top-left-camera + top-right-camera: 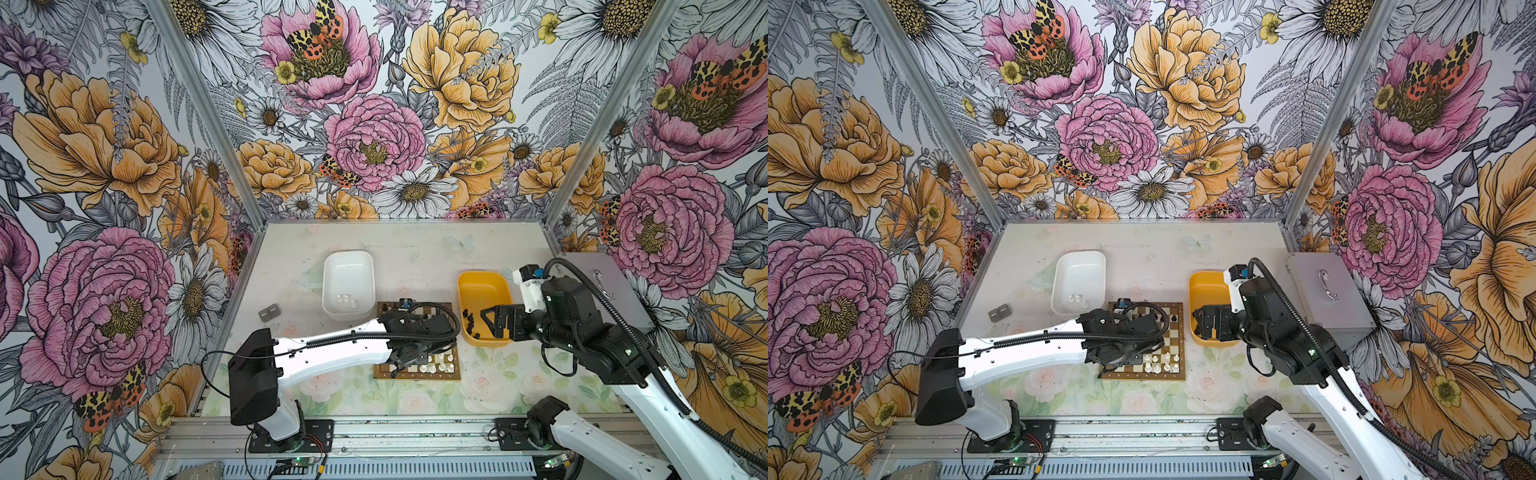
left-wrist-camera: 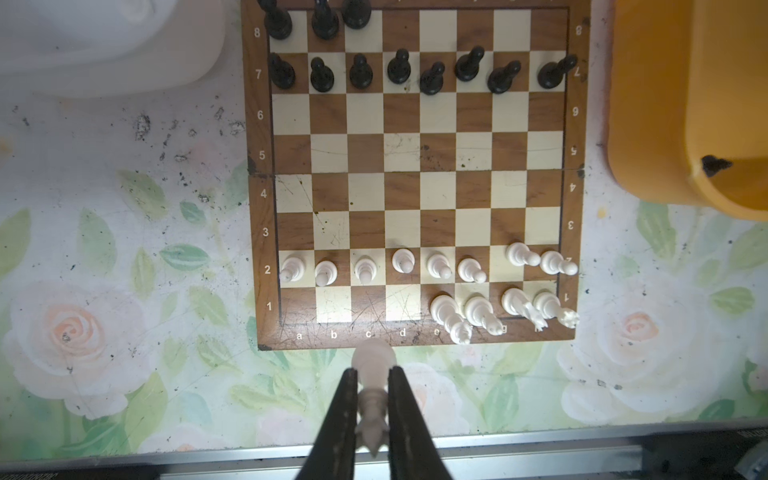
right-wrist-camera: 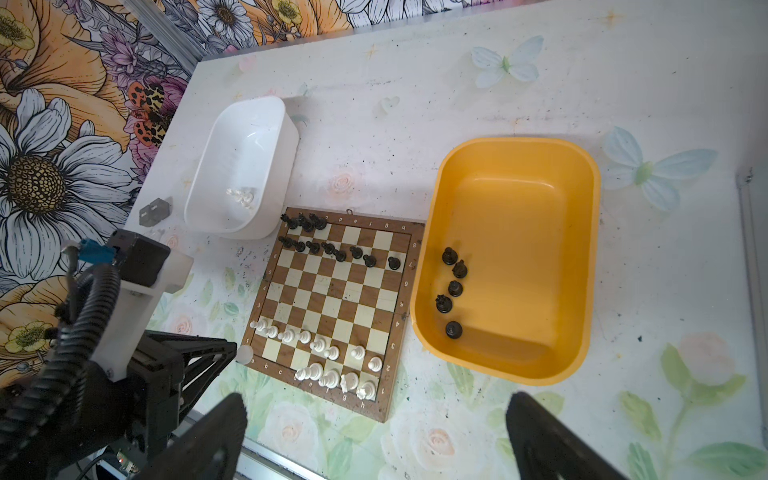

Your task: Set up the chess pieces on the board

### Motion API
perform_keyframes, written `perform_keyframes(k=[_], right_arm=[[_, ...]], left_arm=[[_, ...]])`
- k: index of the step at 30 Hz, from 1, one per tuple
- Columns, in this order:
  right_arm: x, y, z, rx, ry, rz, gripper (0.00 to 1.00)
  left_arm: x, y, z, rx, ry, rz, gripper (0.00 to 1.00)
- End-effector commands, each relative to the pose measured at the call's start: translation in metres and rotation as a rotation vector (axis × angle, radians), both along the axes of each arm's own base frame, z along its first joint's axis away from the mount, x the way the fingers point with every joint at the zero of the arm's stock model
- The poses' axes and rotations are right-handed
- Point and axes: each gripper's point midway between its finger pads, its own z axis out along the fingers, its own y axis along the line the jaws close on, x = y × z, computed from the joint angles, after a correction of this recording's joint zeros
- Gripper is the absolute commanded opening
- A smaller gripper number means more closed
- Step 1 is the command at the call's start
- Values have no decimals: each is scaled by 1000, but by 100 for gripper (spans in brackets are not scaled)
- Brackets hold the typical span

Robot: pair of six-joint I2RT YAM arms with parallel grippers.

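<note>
Floral table (image 1: 415, 257) under board (image 3: 332, 291), white tray (image 1: 348, 274), yellow tray (image 1: 482, 286), grey blocks (image 1: 269, 312).

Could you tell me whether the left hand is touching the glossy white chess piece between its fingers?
Touching. The left wrist view shows the left hand with black fingers pressed against both sides of the glossy white chess piece, no gap.

The brown and cream board (image 2: 419, 191) lies flat. Eight white pawns (image 2: 365, 270) stand on row 2, and four big white men (image 2: 482, 309) on e1 to h1. Eight black pawns (image 2: 399, 68) fill row 7. Three big black men (image 2: 324, 23) stand on a8 to c8. Five spare black men (image 3: 455, 286) are in the yellow tray (image 3: 519, 143), and a few spare white men (image 3: 241, 197) in the white tray (image 3: 249, 102). The left pincer (image 2: 372, 372) grips one white man (image 2: 373, 355) just off the board's white side.
</note>
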Motion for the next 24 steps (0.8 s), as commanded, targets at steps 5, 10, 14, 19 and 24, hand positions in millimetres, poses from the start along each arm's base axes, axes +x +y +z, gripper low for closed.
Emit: perform_keyframes(k=[5,10,14,19,24], right_arm=[[-7,-2,-1,-14,-1,18,100],[-9,-6,-1,-23,-1,10,100],[-11,-9,0,-25,-8,-2,100],[-13,-13,1,-31,-12,-12,100],[-14,-13,-1,-37,-4,-9,100]], left_arm=[[-1,-9,-26,-21,2,31,16],[-2,-20,-35,-44,13,4,16],[-1,-26,-43,-60,25,-9,16],[-2,-28,-50,-53,44,-24,16],[-4,-27,-54,-48,55,-25,16]])
